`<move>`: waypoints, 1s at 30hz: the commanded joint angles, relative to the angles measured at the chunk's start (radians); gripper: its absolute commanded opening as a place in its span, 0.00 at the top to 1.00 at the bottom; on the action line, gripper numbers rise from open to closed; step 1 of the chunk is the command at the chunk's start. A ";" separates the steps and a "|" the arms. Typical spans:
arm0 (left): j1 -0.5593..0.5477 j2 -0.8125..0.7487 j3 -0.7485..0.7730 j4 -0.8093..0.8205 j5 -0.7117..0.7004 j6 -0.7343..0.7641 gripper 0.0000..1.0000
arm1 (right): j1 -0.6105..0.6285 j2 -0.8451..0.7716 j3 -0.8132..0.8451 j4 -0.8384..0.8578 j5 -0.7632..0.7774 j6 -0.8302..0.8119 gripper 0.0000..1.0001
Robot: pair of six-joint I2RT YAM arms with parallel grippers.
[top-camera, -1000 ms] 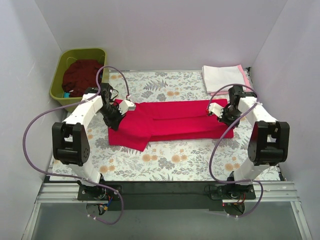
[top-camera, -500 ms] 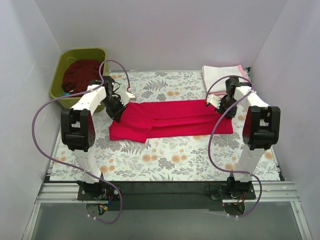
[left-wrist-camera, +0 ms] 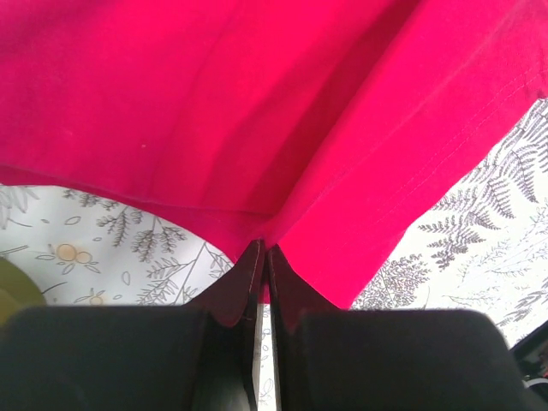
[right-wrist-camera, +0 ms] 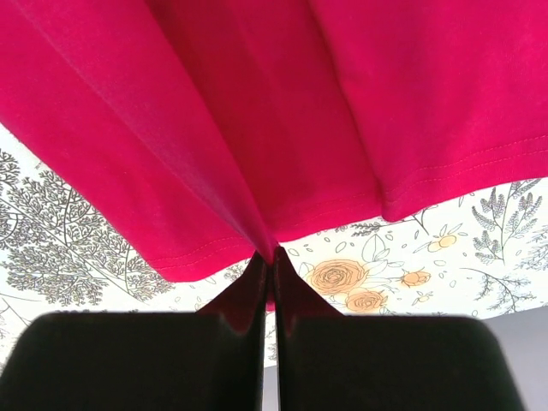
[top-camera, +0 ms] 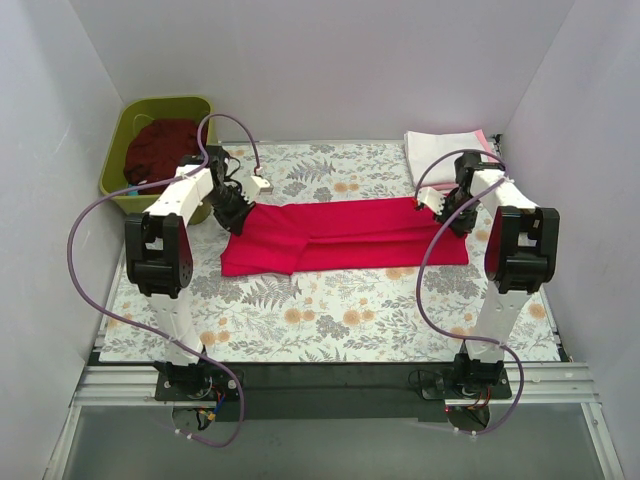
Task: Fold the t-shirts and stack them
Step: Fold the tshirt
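The crimson-red t-shirt [top-camera: 340, 237] lies as a long folded band across the middle of the floral cloth. My left gripper [top-camera: 232, 208] is shut on its far-left edge; the left wrist view shows the red cloth [left-wrist-camera: 282, 128] pinched between the closed jaws [left-wrist-camera: 264, 250]. My right gripper [top-camera: 447, 210] is shut on its far-right edge, with the cloth [right-wrist-camera: 257, 111] pinched at the jaw tips [right-wrist-camera: 272, 257]. A white t-shirt [top-camera: 445, 155] lies folded on a pale pink one [top-camera: 492, 150] at the back right. A dark maroon t-shirt [top-camera: 160, 150] sits in the tub.
The olive-green tub [top-camera: 120, 150] stands at the back left, just behind my left arm. The grey-and-orange floral table cloth [top-camera: 330, 320] covers the table. White walls close in on both sides and behind.
Both grippers have moved toward the back of the table, dragging the red shirt's ends with them. The shirt has been pulled flatter and the loose flap at its front left has drawn in.
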 commanded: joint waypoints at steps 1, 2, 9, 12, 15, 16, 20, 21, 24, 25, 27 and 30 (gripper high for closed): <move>0.010 0.014 0.039 0.007 0.012 0.004 1.00 | -0.007 0.023 0.044 -0.015 0.008 -0.018 0.99; 0.010 0.020 0.034 0.012 0.011 0.003 1.00 | -0.007 0.029 0.052 -0.015 0.008 -0.018 0.99; 0.014 0.017 -0.010 0.026 -0.003 0.007 1.00 | -0.006 0.058 0.093 -0.017 0.013 -0.016 0.99; 0.020 0.006 -0.034 0.036 -0.007 0.009 1.00 | -0.006 0.066 0.105 -0.017 0.016 -0.021 0.99; 0.026 0.001 -0.045 0.039 -0.009 0.007 1.00 | -0.006 0.074 0.119 -0.017 0.016 -0.022 0.99; 0.028 0.000 -0.048 0.038 -0.007 0.009 1.00 | -0.004 0.074 0.128 -0.017 0.015 -0.024 0.99; 0.036 -0.005 -0.058 0.050 -0.011 0.006 1.00 | 0.007 0.089 0.141 -0.017 0.021 -0.021 0.99; 0.036 -0.005 -0.056 0.050 -0.012 0.007 1.00 | 0.008 0.095 0.142 -0.017 0.021 -0.021 0.99; 0.036 -0.003 -0.056 0.058 -0.015 0.003 1.00 | 0.014 0.114 0.156 -0.015 0.022 -0.019 0.99; 0.037 -0.002 -0.056 0.059 -0.015 0.003 1.00 | 0.014 0.118 0.164 -0.017 0.022 -0.018 0.99; 0.037 0.003 -0.059 0.061 -0.020 0.003 1.00 | 0.014 0.132 0.179 -0.017 0.024 -0.013 0.99; 0.037 0.006 -0.064 0.070 -0.024 0.001 1.00 | 0.014 0.147 0.187 -0.017 0.025 -0.015 0.99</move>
